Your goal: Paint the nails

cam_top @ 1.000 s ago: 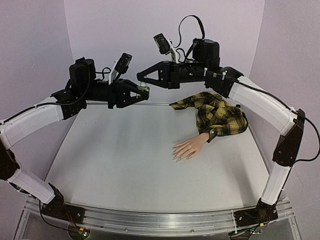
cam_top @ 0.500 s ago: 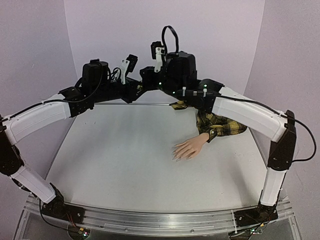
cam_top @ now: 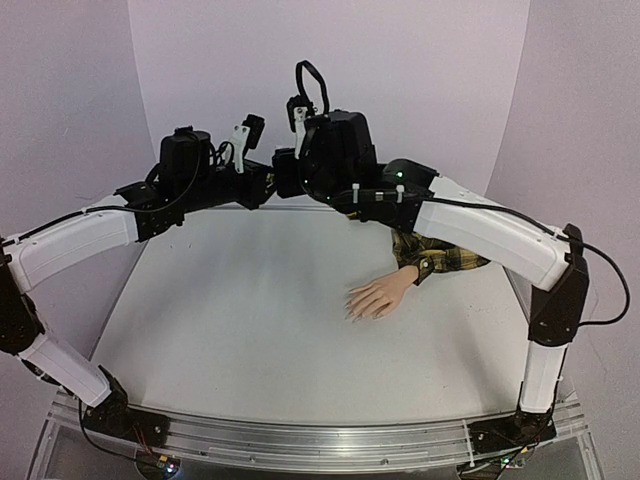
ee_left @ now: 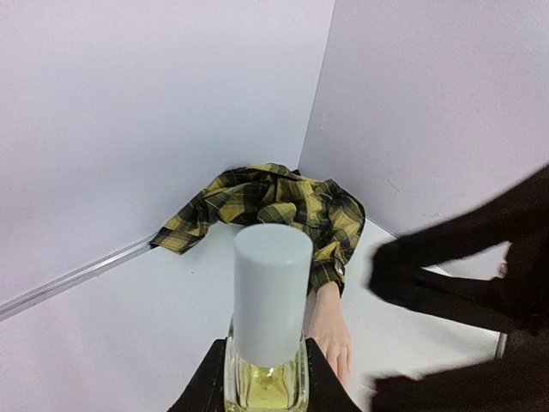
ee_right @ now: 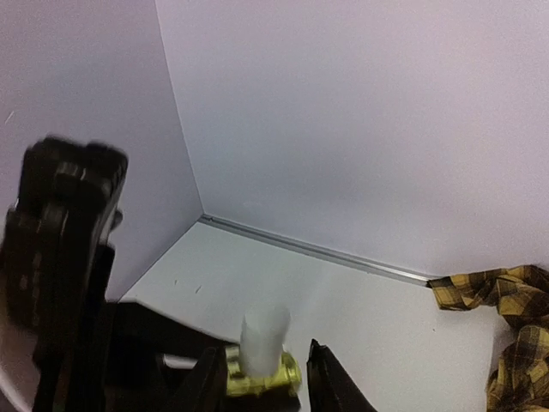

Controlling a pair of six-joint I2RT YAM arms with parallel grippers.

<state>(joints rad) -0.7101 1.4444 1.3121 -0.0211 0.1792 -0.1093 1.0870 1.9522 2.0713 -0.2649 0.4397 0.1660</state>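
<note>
Pale lilac walls [cam_top: 420,80], white tabletop [cam_top: 250,320]

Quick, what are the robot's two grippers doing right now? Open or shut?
Left gripper: shut on the small glass bottle of yellowish liquid with a white cap.
Right gripper: open, holding nothing.

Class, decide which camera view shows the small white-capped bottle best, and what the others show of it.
Left wrist: the bottle stands large in the foreground, white cap and yellowish glass clear, held by the left gripper. Right wrist shows it smaller and low in frame. In the top view it cannot be made out.
</note>
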